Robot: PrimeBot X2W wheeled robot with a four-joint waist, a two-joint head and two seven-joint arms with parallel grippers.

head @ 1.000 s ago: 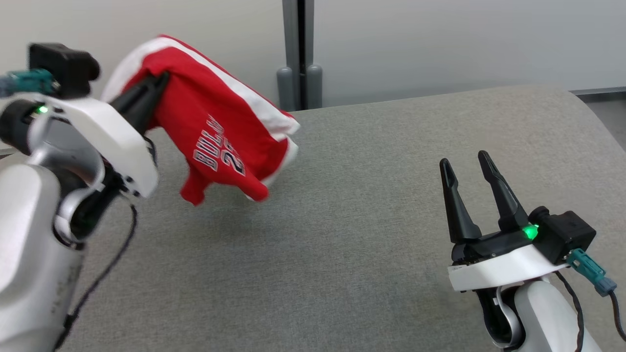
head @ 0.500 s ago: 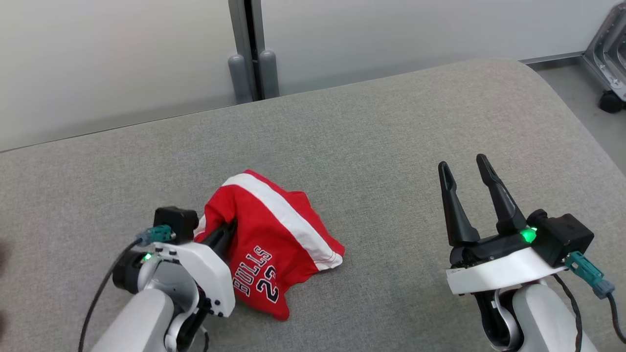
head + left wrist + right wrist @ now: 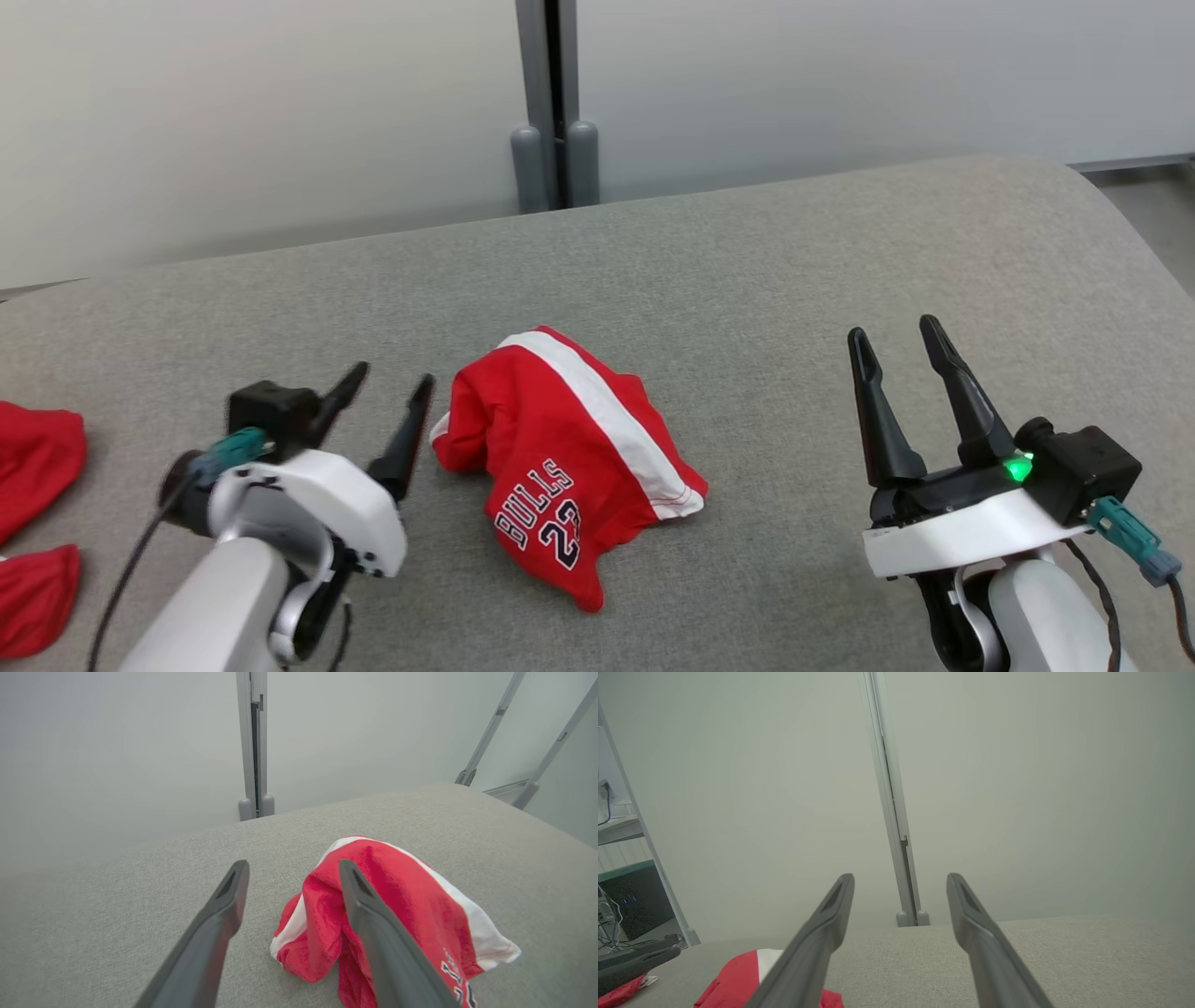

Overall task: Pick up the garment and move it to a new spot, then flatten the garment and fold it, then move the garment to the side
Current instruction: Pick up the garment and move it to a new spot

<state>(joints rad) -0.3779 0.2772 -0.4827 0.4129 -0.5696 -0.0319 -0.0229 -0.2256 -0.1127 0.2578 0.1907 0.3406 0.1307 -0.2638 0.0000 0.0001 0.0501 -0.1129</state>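
Observation:
The garment (image 3: 569, 457) is a red jersey with a white stripe and "BULLS 23" lettering. It lies crumpled on the grey padded table (image 3: 747, 280), just left of centre. My left gripper (image 3: 392, 378) is open just to the garment's left, its right finger close to the cloth's edge and nothing between the fingers. In the left wrist view the garment (image 3: 411, 905) lies behind and to the right of the right finger of the left gripper (image 3: 294, 868). My right gripper (image 3: 892, 329) is open and empty over the table's right side, well away from the garment. The right wrist view shows the right gripper (image 3: 901, 877) and a corner of the garment (image 3: 733, 980).
Two other red cloths (image 3: 37, 448) (image 3: 33, 597) lie at the table's left edge. A grey post (image 3: 551, 103) stands against the pale wall behind the table. The table's rounded right edge (image 3: 1134, 233) drops to the floor.
The left gripper brought the garment down onto the table, opened and drew back to the left of it. The head camera shifted. The right gripper stayed open and still.

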